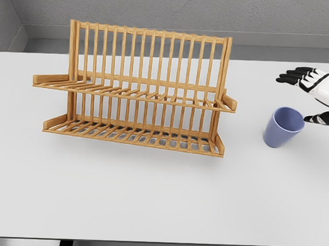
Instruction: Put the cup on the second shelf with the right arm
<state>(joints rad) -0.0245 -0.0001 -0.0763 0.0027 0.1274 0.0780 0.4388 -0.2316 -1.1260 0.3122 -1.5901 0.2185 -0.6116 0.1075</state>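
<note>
Cup [283, 127], a blue-violet tumbler, was seen standing upright on the white table [151, 198] at the right side of the scene, its open mouth turned upward and its long axis close to vertical. In the head view, the only view supplied, the right hand [311, 98] was pictured entering from the right edge, just beside the cup and slightly farther back. Its black-tipped fingers [290, 78] were spread above and behind the rim, and the thumb [316, 118] was reaching toward the cup's right wall. The hand was held open and nothing was gripped; whether the thumb was already touching the cup could not be told.

The cup was thus found to the left of the hand and a little nearer, between finger and thumb lines but not yet enclosed. The wooden dish rack [138, 89] was set well apart to the left, across a stretch of bare table, its upper shelf [133, 92] running left to right above the lower one.

The left arm was not shown, so the right hand was plainly the nearer. It was judged that the coming move would depend on a short leftward closing around the upright cup before any carry toward the upper shelf.
</note>
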